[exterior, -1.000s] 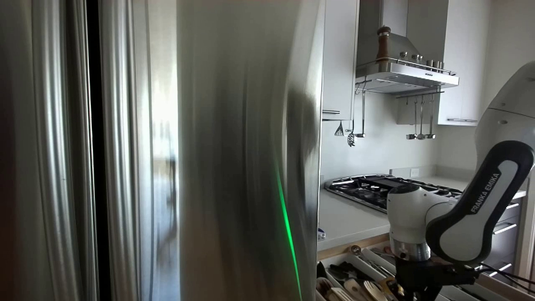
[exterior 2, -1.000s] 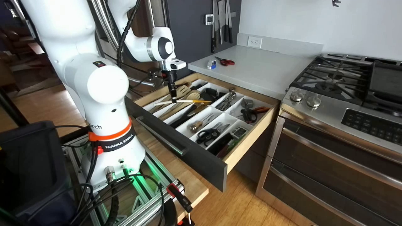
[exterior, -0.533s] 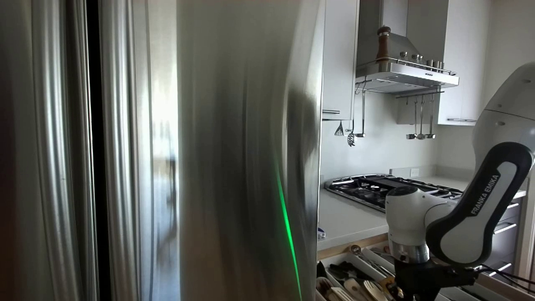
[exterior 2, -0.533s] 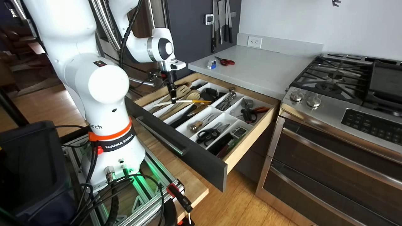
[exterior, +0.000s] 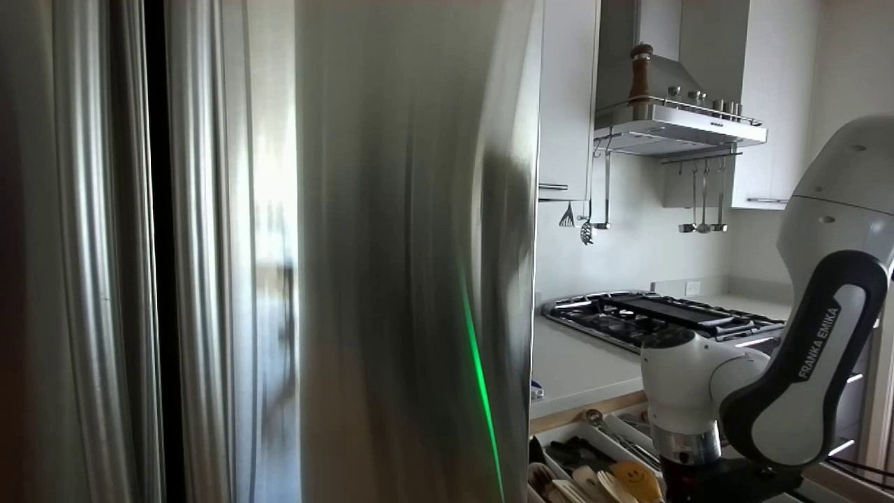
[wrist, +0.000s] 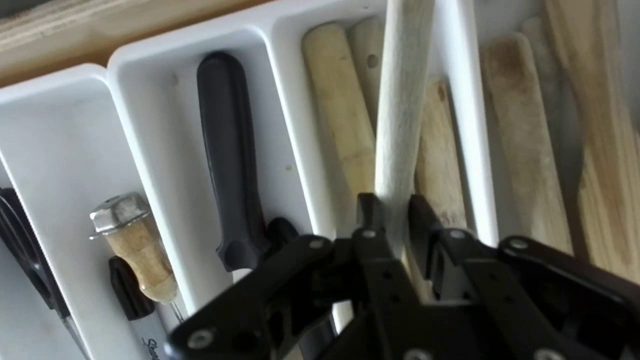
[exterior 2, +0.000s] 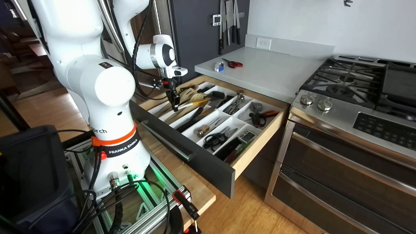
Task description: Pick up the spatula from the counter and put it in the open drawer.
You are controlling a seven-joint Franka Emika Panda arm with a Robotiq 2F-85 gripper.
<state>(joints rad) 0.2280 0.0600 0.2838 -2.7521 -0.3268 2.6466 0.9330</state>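
The spatula (wrist: 404, 110) is held above the open drawer (exterior 2: 260, 144). The gripper (wrist: 394, 210) is clamped on the spatula's pale handle, one finger against each side. In an exterior view a smiling face is visible on the yellow head (exterior: 641, 482). Contact between the spatula and what lies beneath cannot be determined. In the wrist view, wooden utensils (wrist: 527, 145) lie below and to the right of the handle; a black-handled tool (wrist: 230, 150) lies to the left, past a white divider (wrist: 301, 142). The drawer extends from under the counter (exterior 2: 266, 71), where red-handled scissors (exterior 2: 234, 64) rest near a clear-and-blue item (exterior 2: 219, 67). A gas hob (exterior 2: 347, 78) adjoins the counter.
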